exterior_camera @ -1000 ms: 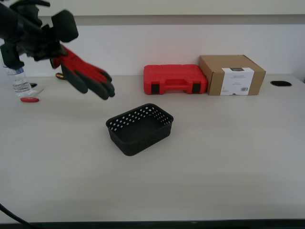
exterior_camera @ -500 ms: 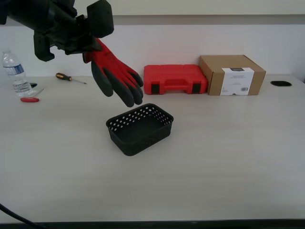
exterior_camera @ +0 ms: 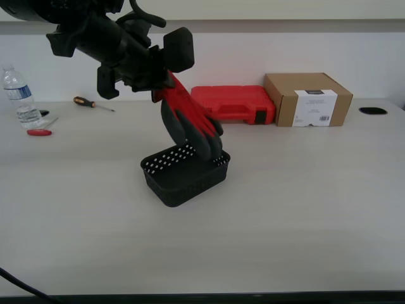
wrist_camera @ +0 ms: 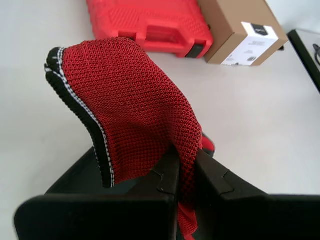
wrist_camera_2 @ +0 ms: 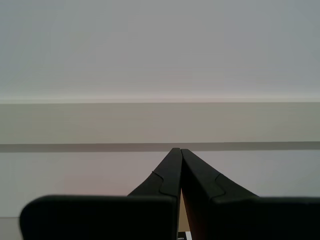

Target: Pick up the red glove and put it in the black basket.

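Observation:
My first gripper hangs above the table in the exterior view, shut on the red glove near its cuff. The glove droops down from the jaws, and its dark coated fingers reach the far rim of the black basket at mid-table. In the first wrist view the red knit back of the glove fills the picture, pinched between the shut fingers of my first gripper; the basket is hidden there. My second gripper is shut on nothing and faces a bare wall.
A red tool case and a cardboard box stand at the back beyond the basket. At the exterior view's left are a water bottle, a screwdriver and a small red tool. A dark oval hole sits at the far right.
My first gripper has carried the glove from the exterior view's back left toward the right, to above the basket. The glove's fingers have dropped to the basket's rim.

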